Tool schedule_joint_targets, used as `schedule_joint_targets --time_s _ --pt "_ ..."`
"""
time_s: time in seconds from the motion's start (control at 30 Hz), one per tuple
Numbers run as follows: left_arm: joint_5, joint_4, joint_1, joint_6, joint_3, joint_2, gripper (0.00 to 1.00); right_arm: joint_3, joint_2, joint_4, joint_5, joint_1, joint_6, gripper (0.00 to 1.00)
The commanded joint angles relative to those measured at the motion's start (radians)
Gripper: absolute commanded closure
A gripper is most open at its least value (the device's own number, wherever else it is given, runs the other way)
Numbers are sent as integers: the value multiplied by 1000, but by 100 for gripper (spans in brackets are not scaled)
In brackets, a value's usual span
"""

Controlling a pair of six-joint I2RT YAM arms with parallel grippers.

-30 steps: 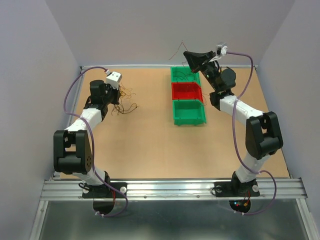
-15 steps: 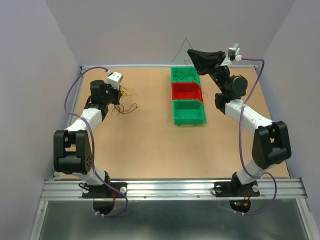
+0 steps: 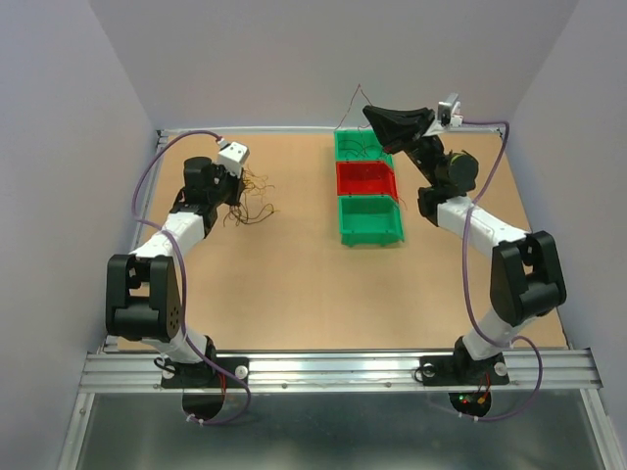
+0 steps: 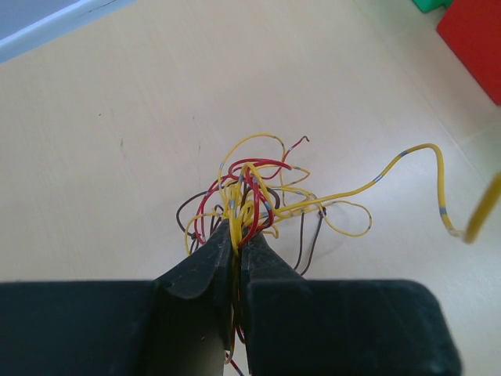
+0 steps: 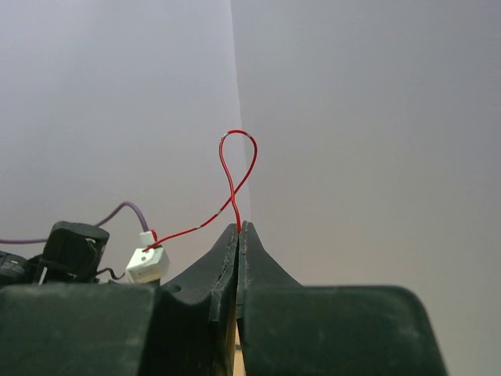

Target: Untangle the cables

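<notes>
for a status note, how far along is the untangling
Done: a few dark wires lie in the far green bin. In hand: the right gripper pinches one red wire, raised; the left gripper clamps the tangle. Left: that knot of yellow, red and dark wires.

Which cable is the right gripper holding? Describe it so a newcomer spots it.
Find the row of three bins right of centre; the right gripper hovers by the far green one. Pinched in its tips is one red wire, crossed into a loop, alone, unlike the mixed tangle the left gripper clamps.
</notes>
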Motion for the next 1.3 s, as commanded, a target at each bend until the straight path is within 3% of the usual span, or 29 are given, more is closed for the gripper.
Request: schedule_joint_targets --time_s 0.0,0.17,0.47,0.8,0.97,1.1,1.2,1.27 --pt "-4 24 -2 14 -15 -64 86 106 78 141 -47 -22 26 99" --pt "-5 29 -4 14 -20 -76 86 166 159 180 -90 -49 129 100" --pt "-13 32 -4 14 -26 -89 86 259 221 210 -222 -207 376 99" --pt "-8 33 -5 12 -29 -98 86 29 61 306 -138 -350 377 99" --pt "-8 33 -7 9 -32 -109 86 -105 12 470 10 -388 451 100" --pt "-7 33 -7 9 -32 -115 86 -159 -51 458 52 -405 451 100" --pt "2 32 -8 9 -32 -127 86 -77 -51 391 22 -405 498 99" --pt "4 44 -10 5 -43 -141 85 74 9 357 -2 -405 572 99"
